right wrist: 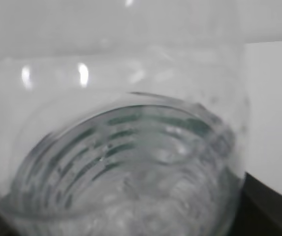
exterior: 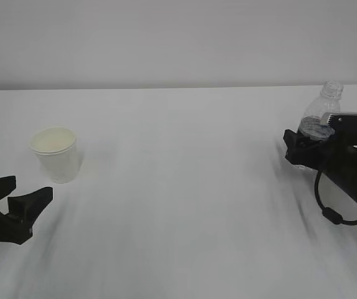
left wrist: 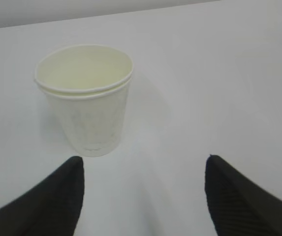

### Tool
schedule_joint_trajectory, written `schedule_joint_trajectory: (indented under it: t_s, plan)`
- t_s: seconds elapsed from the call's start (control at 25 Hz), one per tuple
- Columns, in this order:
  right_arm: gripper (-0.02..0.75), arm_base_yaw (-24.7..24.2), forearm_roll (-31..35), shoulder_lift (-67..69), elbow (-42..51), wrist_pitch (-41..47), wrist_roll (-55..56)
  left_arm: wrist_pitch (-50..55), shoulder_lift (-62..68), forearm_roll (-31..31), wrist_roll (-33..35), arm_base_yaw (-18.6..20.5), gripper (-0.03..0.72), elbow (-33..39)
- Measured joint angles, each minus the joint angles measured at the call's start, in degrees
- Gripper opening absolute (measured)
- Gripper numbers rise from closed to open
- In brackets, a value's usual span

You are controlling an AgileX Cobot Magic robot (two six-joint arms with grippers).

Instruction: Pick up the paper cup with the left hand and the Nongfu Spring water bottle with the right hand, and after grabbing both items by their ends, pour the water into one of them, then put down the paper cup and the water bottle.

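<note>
Jaws of the left hand (exterior: 22,194) stand spread and empty on the white table (exterior: 184,187), with the paper cup (exterior: 55,154) upright just beyond them at about 1 o'clock, its cream inside showing nothing in it. Over at 3 o'clock, the right hand (exterior: 312,146) has its jaws wide around the Nongfu Spring water bottle (exterior: 318,121), which stands upright and capless; whether they press it I cannot tell, and clear water (right wrist: 131,196) shows in its ribbed lower part.

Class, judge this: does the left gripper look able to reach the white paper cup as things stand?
Probably yes: the left gripper stands open facing the white paper cup, with only bare white table between.
</note>
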Motion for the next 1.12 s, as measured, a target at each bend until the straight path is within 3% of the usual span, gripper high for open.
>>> schedule_joint_trajectory:
  t_s: [0.36,0.72,1.12]
  plan:
    - [0.584,0.0,0.0,0.21,-0.34,0.0,0.0,0.0,0.0,-0.13,0.0,0.0,0.554,0.0]
    - [0.443,0.0,-0.22,0.21,-0.34,-0.04,0.0,0.0,0.0,-0.13,0.0,0.0,0.554,0.0]
    - [0.429,0.0,-1.74,-1.34,0.23,1.03,-3.02,0.0,0.0,-0.68,0.0,0.0,0.554,0.0]
